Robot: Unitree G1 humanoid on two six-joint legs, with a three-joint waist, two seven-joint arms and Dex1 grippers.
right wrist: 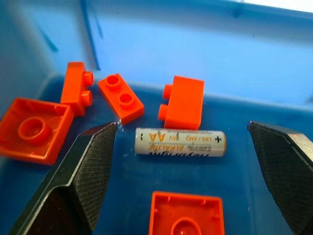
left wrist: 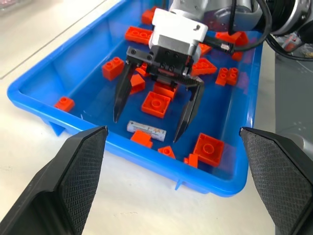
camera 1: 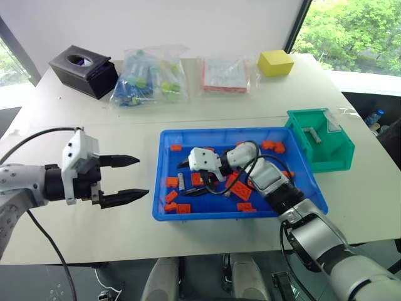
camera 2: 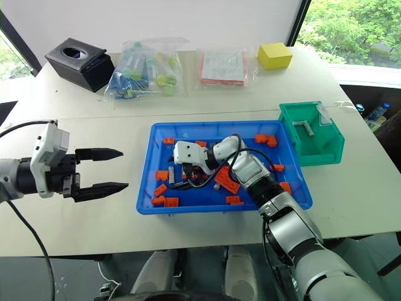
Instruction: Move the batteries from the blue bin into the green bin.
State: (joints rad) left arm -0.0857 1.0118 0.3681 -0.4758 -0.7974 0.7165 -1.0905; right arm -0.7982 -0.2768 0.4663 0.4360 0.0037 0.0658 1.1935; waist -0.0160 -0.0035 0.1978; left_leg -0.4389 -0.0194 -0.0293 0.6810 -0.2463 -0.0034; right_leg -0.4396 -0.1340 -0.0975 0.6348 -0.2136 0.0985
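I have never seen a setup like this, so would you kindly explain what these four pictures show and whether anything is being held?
It is a two-armed robot at a table. Two pictures come from its head, looking down; the other two from cameras on its wrists. The right gripper hangs open inside the blue bin, straddling a battery among orange bricks. The left gripper waits open beside the bin. Nothing is held. The green bin already holds batteries. Farther back: a black box, bagged items, a yellow block.

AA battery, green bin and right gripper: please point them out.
AA battery (right wrist: 180, 142): right wrist view, label middle.
green bin (camera 1: 332, 157): left eye view, front outer wall.
right gripper (left wrist: 150, 122): left wrist view, between its fingertips.
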